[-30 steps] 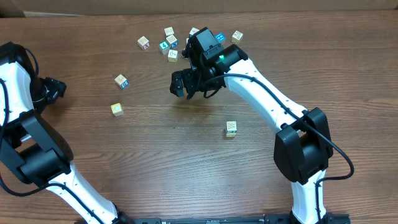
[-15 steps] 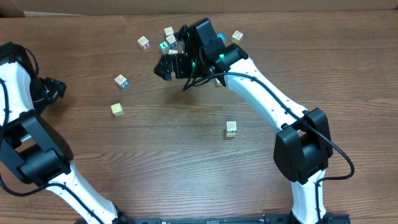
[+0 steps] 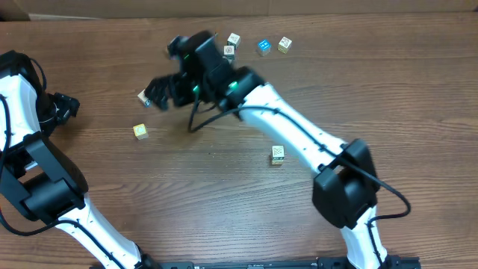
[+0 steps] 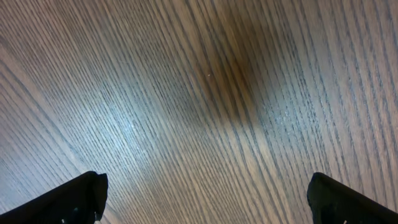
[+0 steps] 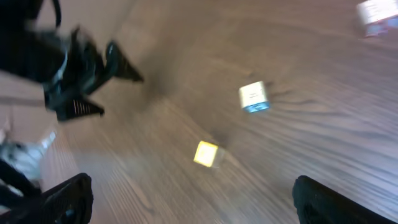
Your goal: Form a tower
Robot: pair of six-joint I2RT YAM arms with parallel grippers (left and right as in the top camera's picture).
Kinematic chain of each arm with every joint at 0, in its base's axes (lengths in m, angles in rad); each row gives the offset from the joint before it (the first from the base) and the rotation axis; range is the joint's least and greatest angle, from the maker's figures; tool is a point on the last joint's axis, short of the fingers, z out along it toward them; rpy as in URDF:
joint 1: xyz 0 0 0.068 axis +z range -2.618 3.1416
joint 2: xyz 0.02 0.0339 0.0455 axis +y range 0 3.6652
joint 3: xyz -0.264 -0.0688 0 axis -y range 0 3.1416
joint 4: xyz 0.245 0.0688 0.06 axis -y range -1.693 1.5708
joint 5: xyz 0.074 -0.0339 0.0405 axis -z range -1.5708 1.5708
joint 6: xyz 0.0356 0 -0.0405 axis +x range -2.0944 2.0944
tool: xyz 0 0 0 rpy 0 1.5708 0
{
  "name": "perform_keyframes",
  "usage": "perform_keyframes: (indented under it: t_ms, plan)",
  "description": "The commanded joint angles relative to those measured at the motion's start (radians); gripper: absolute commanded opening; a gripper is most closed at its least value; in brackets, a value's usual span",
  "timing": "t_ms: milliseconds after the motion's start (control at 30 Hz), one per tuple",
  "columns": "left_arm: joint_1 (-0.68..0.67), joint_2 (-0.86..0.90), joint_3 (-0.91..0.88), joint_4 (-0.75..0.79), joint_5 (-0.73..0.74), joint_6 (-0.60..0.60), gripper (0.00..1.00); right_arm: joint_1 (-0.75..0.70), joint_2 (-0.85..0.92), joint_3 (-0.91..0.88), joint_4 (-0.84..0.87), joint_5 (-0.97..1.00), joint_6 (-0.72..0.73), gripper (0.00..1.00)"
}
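While the brown, wood-grained worktop [image 3: 224, 217] fills nearly all of the overhead view, a tan strip [image 3: 246, 6] runs along its far edge.

The tower [image 3: 278, 155] stands alone on open wood right of centre, just beside the white link of the right arm [image 3: 299, 138] and well apart from both end effectors. From above only its cream top face and a sliver of yellowish side show, so how many cubes it holds I cannot tell.

The right arm stretches across to the far left, where the right end effector [image 3: 153, 93] hangs over the wood, just beside a blue-edged cube [image 3: 141, 97]. A yellow cube [image 3: 140, 131] lies a little nearer. Four loose cubes [image 3: 234, 38] sit scattered along the far edge. The left end effector [image 3: 66, 104] is at the left margin, over bare wood.

Only the wrist views settle how the jaws stand. The left wrist view shows two dark fingertips [image 4: 81, 194] at the bottom corners, spread wide and holding nothing, with bare grain between them. The right wrist view is blurred, yet its own fingertips [image 5: 65, 199] are likewise spread wide and empty. Beyond them lie the yellow cube and the blue-edged cube, apart from each other, with a dark arm part at the upper left.
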Motion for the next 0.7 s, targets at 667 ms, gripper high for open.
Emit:
perform_keyframes:
  t_ms: [667]
  plan:
    - [-0.008, 0.006, 0.015, -0.002, -0.009, 0.019, 1.0, 0.078, 0.177, 0.018, 0.1, 0.24, -0.094, 0.91]
